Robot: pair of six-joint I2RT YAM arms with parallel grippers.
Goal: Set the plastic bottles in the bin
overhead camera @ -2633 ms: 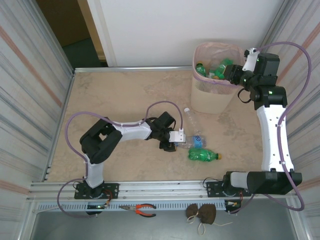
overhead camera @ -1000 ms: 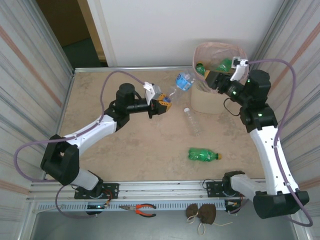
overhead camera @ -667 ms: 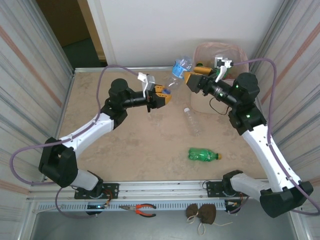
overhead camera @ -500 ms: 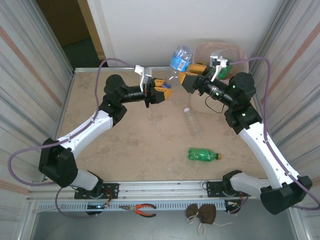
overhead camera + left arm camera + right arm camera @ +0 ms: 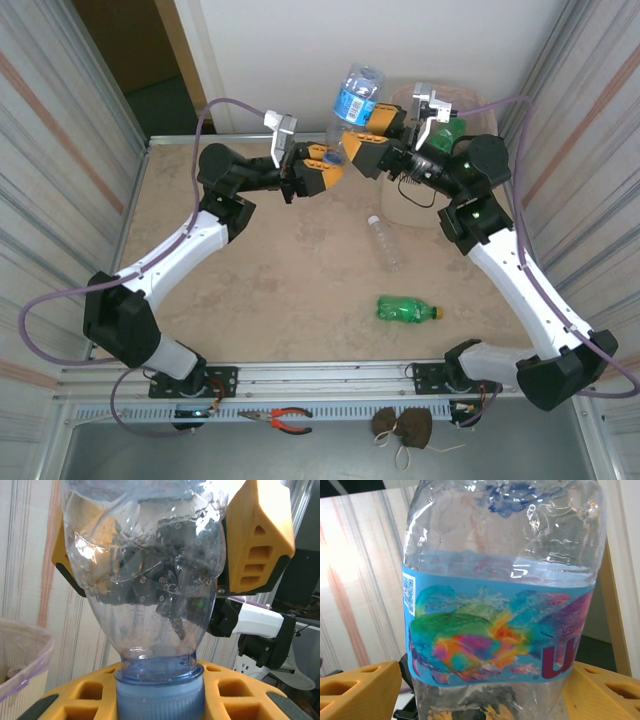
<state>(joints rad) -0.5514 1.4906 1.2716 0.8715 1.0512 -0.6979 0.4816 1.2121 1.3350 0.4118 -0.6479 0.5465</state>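
1. Pinching the clear plastic bottle with the blue label at its capped neck in the left gripper, base up, probably to offer the body for a handover.
2. Straddling that body with the right gripper; cannot tell whether pressing.
3. Reaching inward with both arms raised, meeting in mid-air just left of the tall beige plastic bin with the pink liner.

I see orange-handled pliers on near rail, left of centre; brown pouches right of them. Beige marbled tabletop; dark doorway far left.
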